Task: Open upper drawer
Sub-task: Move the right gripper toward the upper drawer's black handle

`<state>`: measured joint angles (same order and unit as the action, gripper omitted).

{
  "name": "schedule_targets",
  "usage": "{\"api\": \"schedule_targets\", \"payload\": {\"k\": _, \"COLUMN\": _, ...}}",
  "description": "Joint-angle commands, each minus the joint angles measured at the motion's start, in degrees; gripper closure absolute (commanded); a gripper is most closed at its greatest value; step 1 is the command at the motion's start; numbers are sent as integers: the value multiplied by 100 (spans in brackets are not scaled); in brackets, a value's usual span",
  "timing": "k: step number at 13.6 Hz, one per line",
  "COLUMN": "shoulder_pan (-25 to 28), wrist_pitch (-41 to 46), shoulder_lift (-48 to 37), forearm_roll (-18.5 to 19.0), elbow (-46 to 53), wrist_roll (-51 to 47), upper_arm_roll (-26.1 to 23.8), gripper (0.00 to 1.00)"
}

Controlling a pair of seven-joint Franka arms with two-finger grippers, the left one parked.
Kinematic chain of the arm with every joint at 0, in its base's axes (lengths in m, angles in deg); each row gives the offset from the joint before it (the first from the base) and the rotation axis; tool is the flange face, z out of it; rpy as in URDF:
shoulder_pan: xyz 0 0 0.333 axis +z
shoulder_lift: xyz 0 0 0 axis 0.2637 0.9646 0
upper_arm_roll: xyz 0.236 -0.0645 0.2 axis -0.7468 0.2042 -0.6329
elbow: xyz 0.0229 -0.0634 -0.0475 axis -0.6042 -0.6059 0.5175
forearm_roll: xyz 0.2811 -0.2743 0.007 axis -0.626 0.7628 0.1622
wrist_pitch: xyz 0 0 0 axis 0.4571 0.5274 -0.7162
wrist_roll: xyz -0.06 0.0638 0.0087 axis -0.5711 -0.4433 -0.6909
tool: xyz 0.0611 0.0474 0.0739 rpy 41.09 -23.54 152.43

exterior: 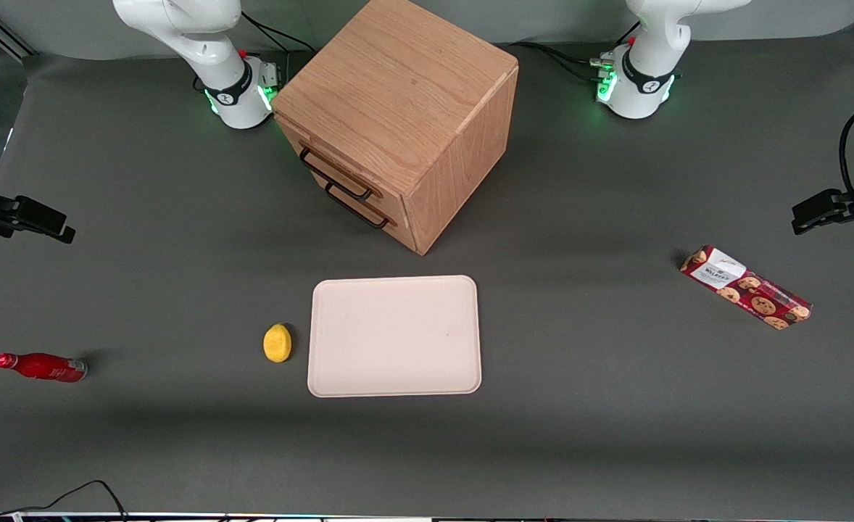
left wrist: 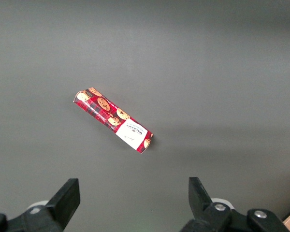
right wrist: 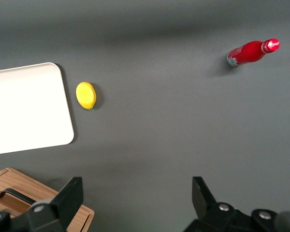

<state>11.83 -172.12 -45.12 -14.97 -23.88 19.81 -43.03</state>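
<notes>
Approach not begun: gripper [right wrist: 134, 205], fingers spread and empty, hangs high over bare table toward the working arm's end, well apart from the shut upper drawer [exterior: 334, 172] of the cabinet [exterior: 405, 109]; next, descend to its handle [exterior: 334, 175].

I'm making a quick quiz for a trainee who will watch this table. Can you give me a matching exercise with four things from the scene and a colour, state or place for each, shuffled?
Things:
1. upper drawer
2. lemon
3. bottle
4. gripper

Descriptions:
A. red, lying on its side toward the working arm's end of the table
B. open, holding nothing, up above the bare table
C. shut, flush with the cabinet front
D. yellow, beside the tray but not on it

Pairs: 1-C, 2-D, 3-A, 4-B
</notes>
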Motion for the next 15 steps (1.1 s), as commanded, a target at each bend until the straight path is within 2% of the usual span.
{"api": "schedule_targets", "payload": {"k": 1, "shoulder_pan": -57, "wrist_pitch": 104, "shoulder_lift": 27, "forearm_roll": 68, "elbow": 76, "wrist_roll": -87, "upper_arm_roll": -23, "gripper": 0}}
{"api": "schedule_targets", "payload": {"k": 10, "shoulder_pan": 12, "wrist_pitch": 183, "shoulder_lift": 18, "forearm_roll": 24, "elbow": -3, "wrist_roll": -114, "upper_arm_roll": -242, "gripper": 0}}
{"api": "schedule_targets", "payload": {"k": 13, "shoulder_pan": 12, "wrist_pitch": 235, "shoulder_lift": 9, "forearm_roll": 15, "elbow": -29, "wrist_roll": -18, "upper_arm_roll": -567, "gripper": 0}}
{"api": "schedule_targets", "payload": {"k": 15, "shoulder_pan": -5, "wrist_pitch": 358, "shoulder_lift": 9, "forearm_roll": 15, "elbow": -169, "wrist_roll": 270, "upper_arm_roll": -970, "gripper": 0}}
